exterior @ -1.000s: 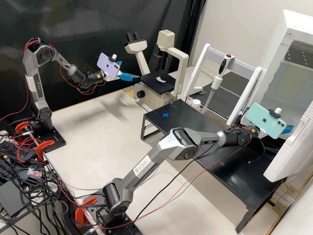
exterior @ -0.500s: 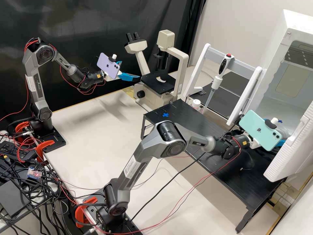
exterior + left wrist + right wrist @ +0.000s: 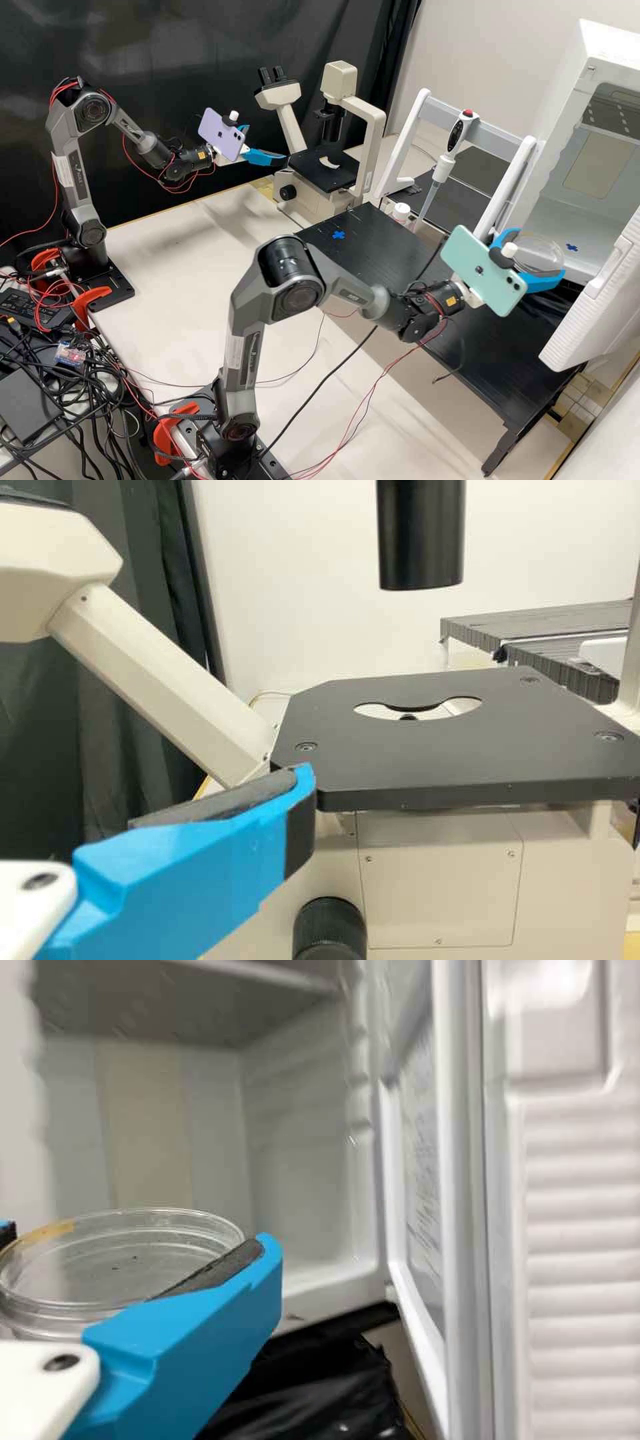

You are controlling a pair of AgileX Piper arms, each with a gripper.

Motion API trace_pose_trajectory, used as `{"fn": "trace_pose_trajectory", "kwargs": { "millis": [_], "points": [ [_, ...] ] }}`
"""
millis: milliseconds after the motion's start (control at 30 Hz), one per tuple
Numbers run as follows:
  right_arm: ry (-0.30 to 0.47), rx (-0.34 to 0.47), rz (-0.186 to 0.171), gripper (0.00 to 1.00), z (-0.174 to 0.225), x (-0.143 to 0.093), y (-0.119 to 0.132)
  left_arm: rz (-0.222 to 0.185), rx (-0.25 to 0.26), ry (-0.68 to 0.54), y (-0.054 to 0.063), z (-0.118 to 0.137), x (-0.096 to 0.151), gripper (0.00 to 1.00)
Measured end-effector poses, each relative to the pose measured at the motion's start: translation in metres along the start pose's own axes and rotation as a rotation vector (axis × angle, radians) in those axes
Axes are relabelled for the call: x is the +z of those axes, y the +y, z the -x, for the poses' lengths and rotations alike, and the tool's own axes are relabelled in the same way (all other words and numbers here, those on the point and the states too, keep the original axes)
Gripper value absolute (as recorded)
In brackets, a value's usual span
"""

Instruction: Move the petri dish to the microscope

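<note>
Clear round petri dish [image 3: 537, 254], roughly level, held between blue fingers [image 3: 543, 281]. Cream microscope [image 3: 308, 195] upright, black stage [image 3: 313, 173] level.

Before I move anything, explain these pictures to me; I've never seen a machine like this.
You are looking at two robot arms, each ending in a hand with two blue fingers. The high view comes from a fixed camera looking down on the bench. The left and right wrist views come from cameras riding on the arms.

The right hand holds a clear, round petri dish between its fingers, in front of the open white cabinet. The left hand is open and empty, beside the microscope.

On the bench stands a low black table with a blue cross on top. A pipette hangs upright from a rack behind it.
</note>
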Motion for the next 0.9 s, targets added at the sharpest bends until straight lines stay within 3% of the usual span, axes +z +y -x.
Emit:
{"fn": "trace_pose_trajectory", "kwargs": {
  "millis": [167, 433, 533, 700, 800, 900],
  "points": [
    [0.102, -0.022, -0.022, 0.00, 0.028, -0.030, -0.011, 0.000, 0.000, 0.000, 0.000, 0.000, 0.000, 1.00],
    [0.259, -0.189, -0.033, 0.00, 0.064, -0.084, -0.057, 0.000, 0.000, 0.000, 0.000, 0.000, 0.000, 1.00],
    [0.323, -0.244, -0.003, 0.00, 0.073, -0.102, -0.074, 0.000, 0.000, 0.000, 0.000, 0.000, 0.000, 1.00],
    [0.343, -0.279, 0.014, 0.00, 0.082, -0.124, -0.098, 0.000, 0.000, 0.000, 0.000, 0.000, 0.000, 1.00],
    [0.366, -0.316, 0.046, 0.00, 0.087, -0.139, -0.113, 0.000, 0.000, 0.000, 0.000, 0.000, 0.000, 1.00],
    [0.384, -0.324, 0.047, 0.00, 0.090, -0.154, -0.125, 0.000, 0.000, 0.000, 0.000, 0.000, 0.000, 1.00]
  ]
}}
